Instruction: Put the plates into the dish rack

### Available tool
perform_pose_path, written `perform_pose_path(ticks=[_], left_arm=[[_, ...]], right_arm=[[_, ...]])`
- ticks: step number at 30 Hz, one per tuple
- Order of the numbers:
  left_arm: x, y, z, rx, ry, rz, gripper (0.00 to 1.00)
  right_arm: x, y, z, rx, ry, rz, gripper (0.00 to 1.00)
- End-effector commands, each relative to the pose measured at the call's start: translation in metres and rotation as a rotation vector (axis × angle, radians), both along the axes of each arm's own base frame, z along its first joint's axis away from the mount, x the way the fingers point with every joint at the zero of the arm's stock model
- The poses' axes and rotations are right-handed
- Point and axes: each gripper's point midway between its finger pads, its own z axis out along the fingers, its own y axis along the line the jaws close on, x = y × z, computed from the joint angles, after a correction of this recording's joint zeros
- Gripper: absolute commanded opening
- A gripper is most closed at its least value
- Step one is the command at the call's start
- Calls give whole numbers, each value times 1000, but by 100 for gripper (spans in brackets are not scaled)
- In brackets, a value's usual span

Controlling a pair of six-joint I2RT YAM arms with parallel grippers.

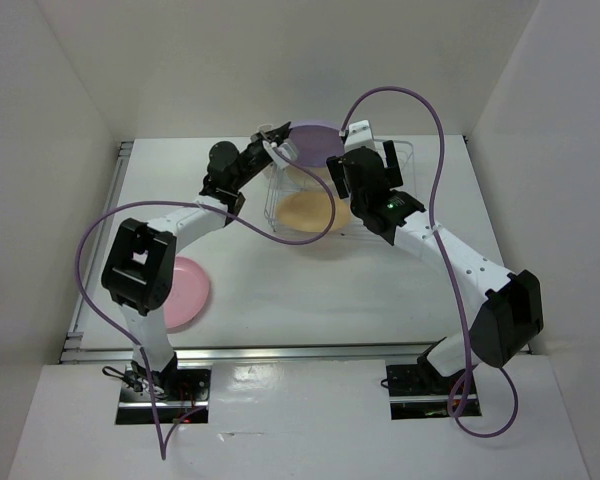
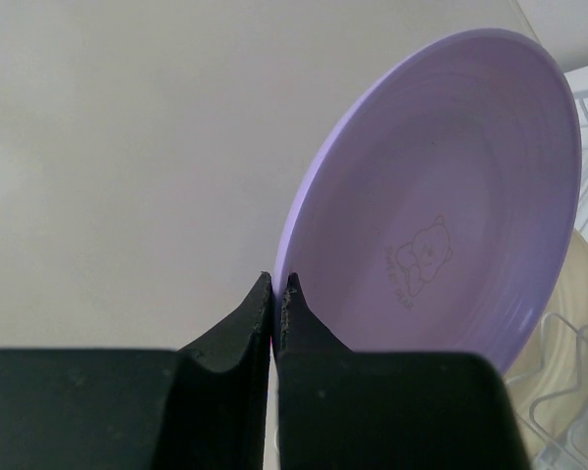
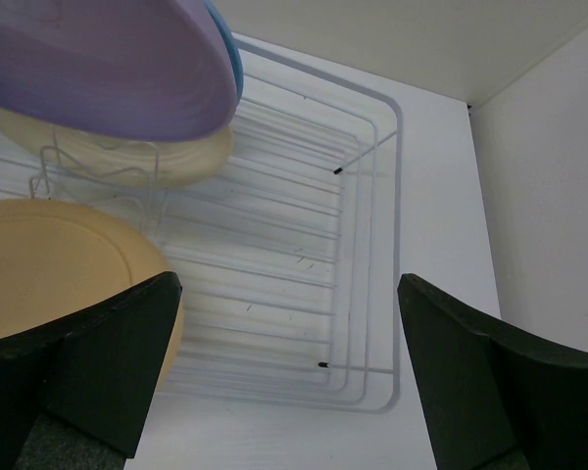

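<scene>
My left gripper (image 1: 277,141) is shut on the rim of the purple plate (image 1: 317,141), holding it tilted on edge over the far end of the dish rack (image 1: 412,160). In the left wrist view the jaws (image 2: 274,286) pinch the purple plate (image 2: 451,215) at its lower left rim. My right gripper (image 1: 364,152) is open and empty above the rack (image 3: 372,245). In the right wrist view the gripper (image 3: 289,286) looks down on the purple plate (image 3: 108,69), a blue plate edge (image 3: 232,61), the cream plate (image 3: 176,157) and the yellow-orange plate (image 3: 59,264). The pink plate (image 1: 186,290) lies flat on the table.
The yellow-orange plate (image 1: 305,211) leans in the near part of the rack. White walls close in the table on the left, right and back. The pink plate lies beside the left arm's elbow. The cutlery cup is out of view.
</scene>
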Motion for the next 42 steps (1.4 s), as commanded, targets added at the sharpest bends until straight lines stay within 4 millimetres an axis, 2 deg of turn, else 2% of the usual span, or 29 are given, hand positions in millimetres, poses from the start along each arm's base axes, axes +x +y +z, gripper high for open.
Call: perform_pose_path(ticks=[1,2,3,5,6,11,18,19,21,22,23,26,31,32,33,37,38,40,41,42], left_arm=[[0,-2,0,3,-50,-10,0],[2,-1,-2,3,-40,0,0],[7,-2,-15,18,-24,2,0],[12,-2,-27,33,0,16,0],[12,-2,-27,33,0,16,0],[20,-3,-57,55,61,25,0],[20,-9,-80,85,110,17,0],[22,-10,-90,94,131,17,0],[23,-7,-92,103,135,34,1],[24,-6,-92,101,136,43,14],[28,-3,-98,102,148,62,38],[29,1,-103,94,166,90,54],[30,3,-111,98,206,100,71],[30,5,-105,92,197,109,73],[30,5,-108,96,206,109,73],[29,14,-81,67,186,151,74],[24,12,-77,64,183,154,74],[11,16,-55,56,159,169,74],[4,19,-54,70,159,172,74],[-5,15,-44,65,148,158,75]], right_arm=[[-4,-8,8,28,-25,-29,100],[-4,-8,8,28,-25,-29,100],[-4,-8,8,28,-25,-29,100],[-4,-8,8,28,-25,-29,100],[-4,-8,8,28,-25,-29,100],[-5,-10,4,20,-20,-37,100],[-4,-13,-5,13,1,-49,100],[-4,-13,-5,13,1,-49,100],[-4,-13,-5,13,1,-49,100],[-3,-17,-5,13,1,-58,100],[-3,-17,-5,13,1,-58,100],[-2,-16,-9,8,9,-59,100],[-2,-21,-13,2,18,-68,100],[-2,-21,-13,2,18,-68,100],[-2,-21,-13,2,18,-68,100],[-1,-19,-12,10,13,-59,100],[-1,-19,-12,10,12,-59,100],[1,-16,-16,8,22,-51,100],[1,-16,-16,8,22,-51,100],[2,-16,-14,13,15,-51,100]])
